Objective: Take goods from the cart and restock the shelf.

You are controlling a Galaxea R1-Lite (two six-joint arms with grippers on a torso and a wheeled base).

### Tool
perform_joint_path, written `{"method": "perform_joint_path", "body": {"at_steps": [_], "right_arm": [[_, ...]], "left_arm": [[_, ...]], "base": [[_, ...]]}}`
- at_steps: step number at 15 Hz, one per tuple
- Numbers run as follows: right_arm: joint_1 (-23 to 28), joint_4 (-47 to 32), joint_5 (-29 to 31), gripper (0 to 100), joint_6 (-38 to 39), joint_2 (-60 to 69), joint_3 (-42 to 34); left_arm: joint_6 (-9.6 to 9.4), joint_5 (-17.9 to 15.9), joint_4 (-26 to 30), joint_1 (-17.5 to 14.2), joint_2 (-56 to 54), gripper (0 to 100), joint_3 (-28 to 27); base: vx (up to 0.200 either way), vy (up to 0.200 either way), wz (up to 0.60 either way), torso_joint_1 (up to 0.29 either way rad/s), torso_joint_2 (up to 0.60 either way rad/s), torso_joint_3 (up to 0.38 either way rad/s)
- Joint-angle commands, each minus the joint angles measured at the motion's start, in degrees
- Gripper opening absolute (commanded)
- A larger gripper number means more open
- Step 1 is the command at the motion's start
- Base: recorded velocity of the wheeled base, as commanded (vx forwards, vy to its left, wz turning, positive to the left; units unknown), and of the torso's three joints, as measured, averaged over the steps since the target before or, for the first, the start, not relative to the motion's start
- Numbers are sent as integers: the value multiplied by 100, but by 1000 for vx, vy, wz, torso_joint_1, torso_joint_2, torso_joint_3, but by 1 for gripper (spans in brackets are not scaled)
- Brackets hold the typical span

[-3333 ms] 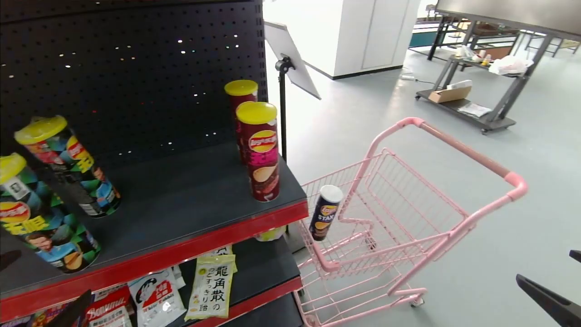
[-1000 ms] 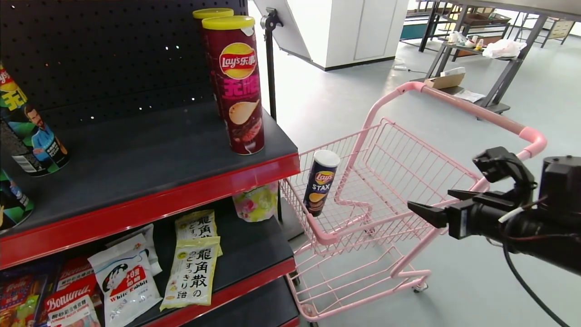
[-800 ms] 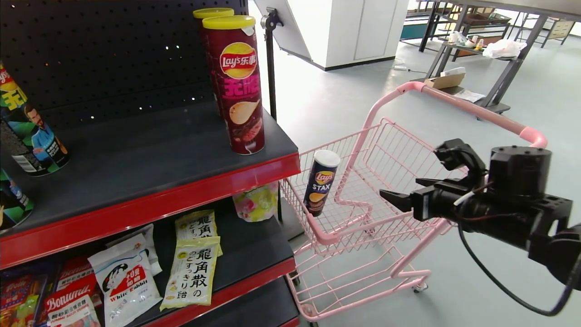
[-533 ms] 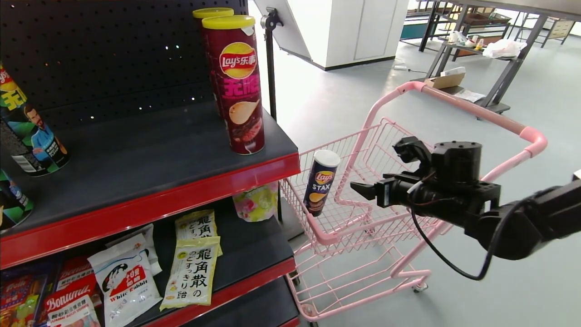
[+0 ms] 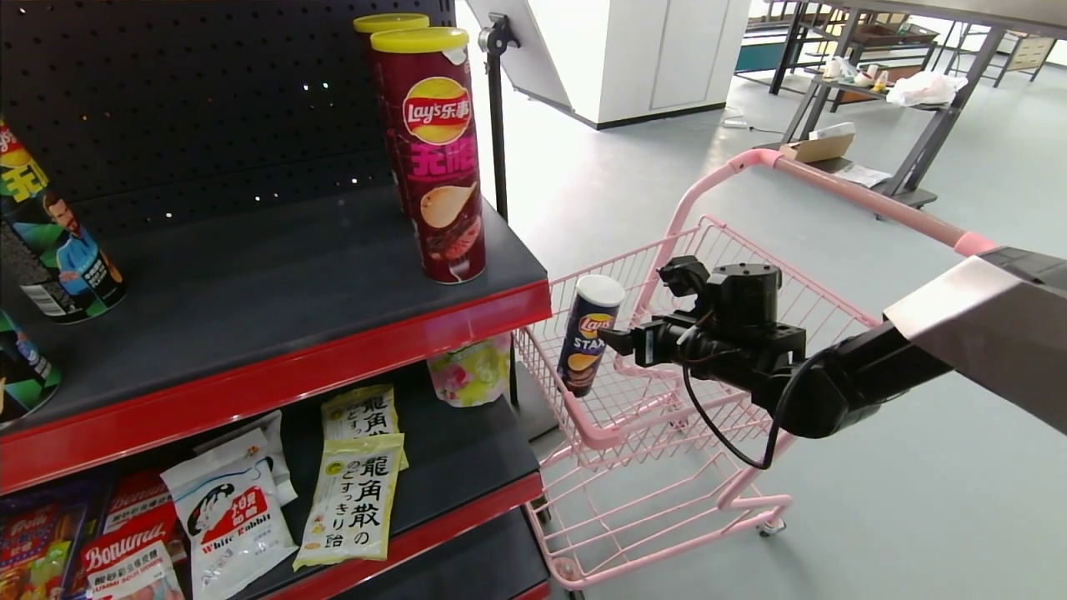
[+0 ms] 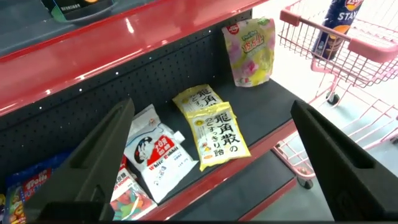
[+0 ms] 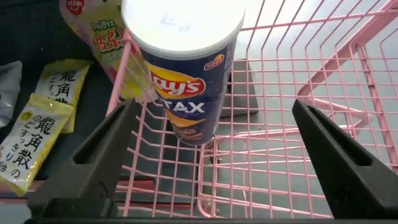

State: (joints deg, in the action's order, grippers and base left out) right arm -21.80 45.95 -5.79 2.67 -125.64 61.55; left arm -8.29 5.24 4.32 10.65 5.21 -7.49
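The right fingers [image 7: 93, 163] are spread wide, flanking the chip can [image 5: 588, 342], seemingly not yet touching, lined up to close on its body. The can leans in the left corner of the cart [image 5: 842, 193], just beside the shelf [image 5: 275, 275]. This arm has swept in from the right. The left fingers [image 6: 339, 149] gape wide.

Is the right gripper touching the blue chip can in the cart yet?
Apart. The right wrist view shows the right gripper open, with pink cart wire visible between each finger and the blue chip can.
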Motion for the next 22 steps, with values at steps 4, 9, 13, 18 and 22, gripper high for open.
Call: {"method": "perform_joint_path", "body": {"at_steps": [4,9,13,18,22], "right_arm": [[-70,2,-1,100,14,-435,446],[-202,11,8,100,49,-769,999],[-246,2,87,100,357,-1068,1518],[-246,2,359,100,419,-1376,1940],[-237,-24,342,100,454,-1710,2309]], "left_arm": [[-6,21,-1,-2,16,100,45],[-15,38,-1,-2,16,100,116],[-15,38,8,-2,16,100,133],[-15,38,-1,-2,16,100,274],[-15,38,-1,-2,16,100,283]], "base": [[0,0,0,0,0,0],[0,0,0,0,0,0],[0,0,0,0,0,0],[0,0,0,0,0,0],[0,0,0,0,0,0]]}}
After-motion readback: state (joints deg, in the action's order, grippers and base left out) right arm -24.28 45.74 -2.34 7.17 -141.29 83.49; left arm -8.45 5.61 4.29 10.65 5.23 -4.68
